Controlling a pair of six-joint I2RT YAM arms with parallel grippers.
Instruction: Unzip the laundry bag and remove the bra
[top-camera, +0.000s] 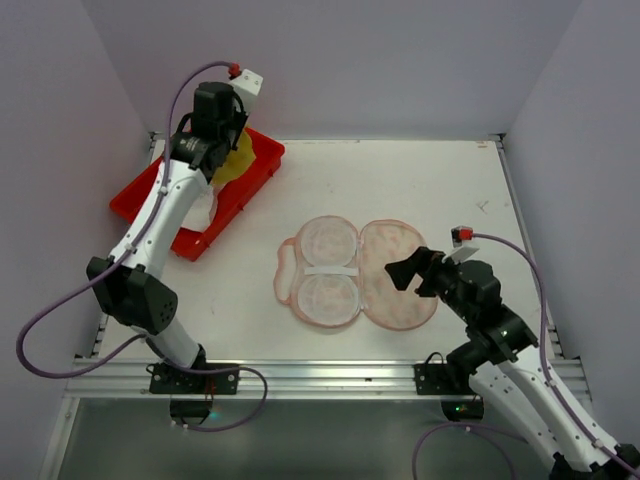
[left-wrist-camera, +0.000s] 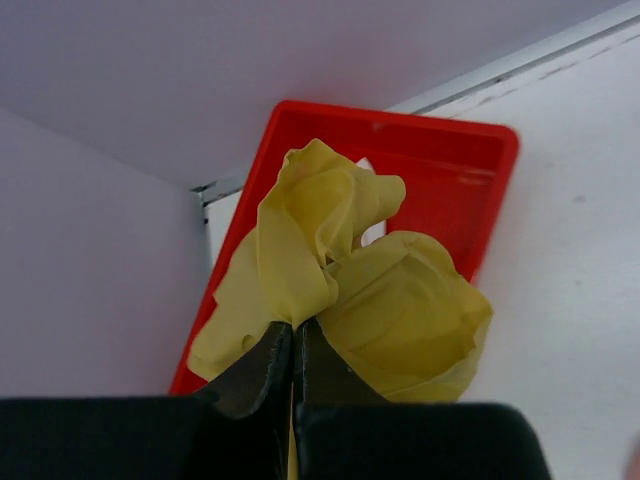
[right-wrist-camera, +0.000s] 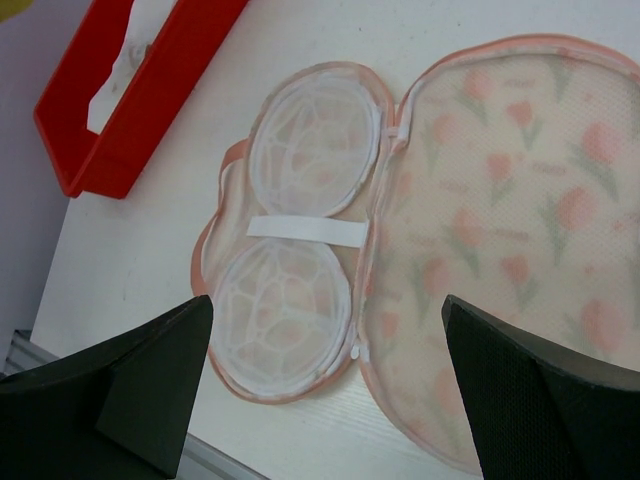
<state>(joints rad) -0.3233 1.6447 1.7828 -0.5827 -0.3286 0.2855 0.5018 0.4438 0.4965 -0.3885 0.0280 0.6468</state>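
Laundry bag (right-wrist-camera: 500, 200) unzipped, splayed flat; left claw (left-wrist-camera: 292, 350) pinches yellow bra (left-wrist-camera: 390, 300), seemingly; right claw (right-wrist-camera: 325, 300) spread wide.

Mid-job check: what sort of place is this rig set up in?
Most likely a lab test cell, not a home: plain pale lilac walls box in a white tabletop, and a silver aluminium rail at its near edge carries the two black arm bases.
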